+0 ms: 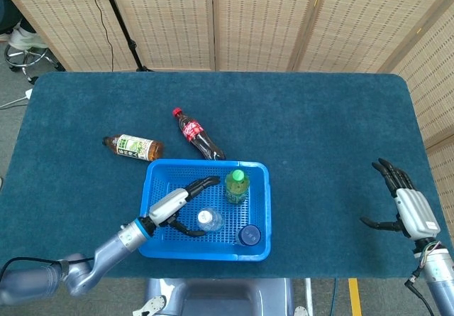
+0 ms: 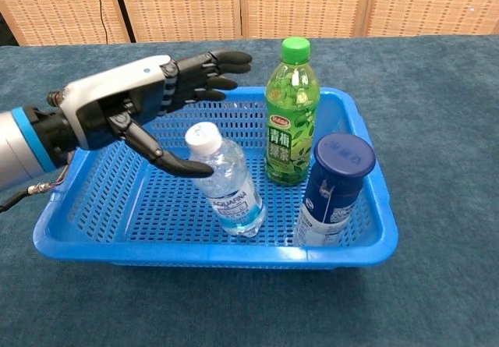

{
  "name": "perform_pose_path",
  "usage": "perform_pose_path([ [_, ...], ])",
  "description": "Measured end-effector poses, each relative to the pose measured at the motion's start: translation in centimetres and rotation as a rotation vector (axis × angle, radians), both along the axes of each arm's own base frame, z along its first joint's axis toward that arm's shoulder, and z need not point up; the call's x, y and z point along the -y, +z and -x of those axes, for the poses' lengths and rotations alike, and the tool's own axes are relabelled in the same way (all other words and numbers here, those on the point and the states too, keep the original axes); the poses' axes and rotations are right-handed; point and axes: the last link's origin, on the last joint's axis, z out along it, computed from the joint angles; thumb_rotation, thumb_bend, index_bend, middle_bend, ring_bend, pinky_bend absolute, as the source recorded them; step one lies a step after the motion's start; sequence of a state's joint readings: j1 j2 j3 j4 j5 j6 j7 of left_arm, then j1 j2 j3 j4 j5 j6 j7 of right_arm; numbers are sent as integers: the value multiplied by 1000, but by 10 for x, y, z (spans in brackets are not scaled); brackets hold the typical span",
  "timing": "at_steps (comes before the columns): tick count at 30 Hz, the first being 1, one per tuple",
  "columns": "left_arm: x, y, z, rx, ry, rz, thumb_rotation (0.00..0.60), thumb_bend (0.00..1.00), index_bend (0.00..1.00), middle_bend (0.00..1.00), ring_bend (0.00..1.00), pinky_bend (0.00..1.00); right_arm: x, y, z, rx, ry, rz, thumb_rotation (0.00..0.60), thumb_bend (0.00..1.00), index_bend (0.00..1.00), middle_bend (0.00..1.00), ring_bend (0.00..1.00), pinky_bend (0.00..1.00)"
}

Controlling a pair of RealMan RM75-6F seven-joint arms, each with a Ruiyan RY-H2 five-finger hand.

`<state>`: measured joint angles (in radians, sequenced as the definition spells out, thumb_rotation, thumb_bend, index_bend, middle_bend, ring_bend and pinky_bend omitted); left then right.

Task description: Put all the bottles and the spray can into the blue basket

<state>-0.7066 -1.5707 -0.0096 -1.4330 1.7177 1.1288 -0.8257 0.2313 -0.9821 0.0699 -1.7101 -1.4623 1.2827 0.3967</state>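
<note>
Your left hand (image 2: 129, 105) hangs over the left half of the blue basket (image 2: 93, 199) with its fingers (image 2: 210, 70) stretched wide and straight toward the far wall, gripping nothing; the thumb lies just beside the white cap of the water bottle (image 2: 230, 187), and from the chest view you cannot tell whether it touches. That bottle is clear, ribbed, with a pale label low on its body, and it stands slightly tilted on the basket's mesh floor near the middle of the near side. To its right stands the green tea bottle (image 2: 291, 113), upright, with a green cap and a green label, and at the near right corner stands the spray can (image 2: 334, 191), dark blue on top with a white and blue body. Outside the basket, on the blue cloth of the table (image 1: 319, 117), two bottles lie on their sides: the cola bottle (image 1: 197, 134) with its red cap and red label, just beyond the far wall, and the tea bottle (image 1: 133, 146) with a brown body and a pale label, off to the far left. Your right hand (image 1: 408, 206) hovers well apart at the right edge of the table, fingers spread and holding nothing.
</note>
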Motion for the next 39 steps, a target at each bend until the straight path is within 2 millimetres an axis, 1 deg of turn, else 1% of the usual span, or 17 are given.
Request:
perform_pose_path([
  [3,-4,25,9,4,5,-70,600,113,0,0,0,0,-1,0,-1,1,3,-1,600,0,0,0,0,0],
  [7,-11,65,26,-51,22,-197,600,60,0,0,0,0,-2,-1,-2,1,8,-5,600,0,0,0,0,0],
  [8,-13,77,32,-87,30,-243,600,56,0,0,0,0,-2,-1,-3,1,9,-6,600,0,0,0,0,0],
  [10,-16,96,40,-153,44,-315,600,54,0,0,0,0,-2,-1,-4,1,13,-8,600,0,0,0,0,0],
  [14,-25,137,58,-353,95,-472,600,54,0,0,0,0,-3,-2,-6,0,19,-11,600,0,0,0,0,0],
  [17,-34,157,74,-521,149,-542,600,54,0,0,0,0,-3,-2,-6,1,21,-12,600,0,0,0,0,0],
  [18,-37,161,79,-571,166,-552,600,54,0,0,0,0,-3,-2,-6,1,20,-12,600,0,0,0,0,0],
  [22,-50,163,101,-751,218,-543,600,54,0,0,0,0,-3,-2,-6,0,17,-14,600,0,0,0,0,0],
  [25,-65,158,117,-844,242,-528,600,54,0,0,0,0,-2,-2,-5,-1,13,-14,600,0,0,0,0,0],
  [27,-75,151,125,-895,248,-514,600,48,0,0,0,0,-1,-2,-5,-1,11,-14,600,0,0,0,0,0],
  [32,-98,127,133,-962,246,-497,600,40,0,0,0,0,0,-2,-3,-4,1,-13,600,0,0,0,0,0],
  [36,-113,103,134,-986,242,-453,600,40,0,0,0,0,1,-3,-2,-8,-6,-14,600,0,0,0,0,0],
  [39,-123,89,133,-998,237,-431,600,40,0,0,0,0,2,-4,-1,-13,-11,-20,600,0,0,0,0,0],
])
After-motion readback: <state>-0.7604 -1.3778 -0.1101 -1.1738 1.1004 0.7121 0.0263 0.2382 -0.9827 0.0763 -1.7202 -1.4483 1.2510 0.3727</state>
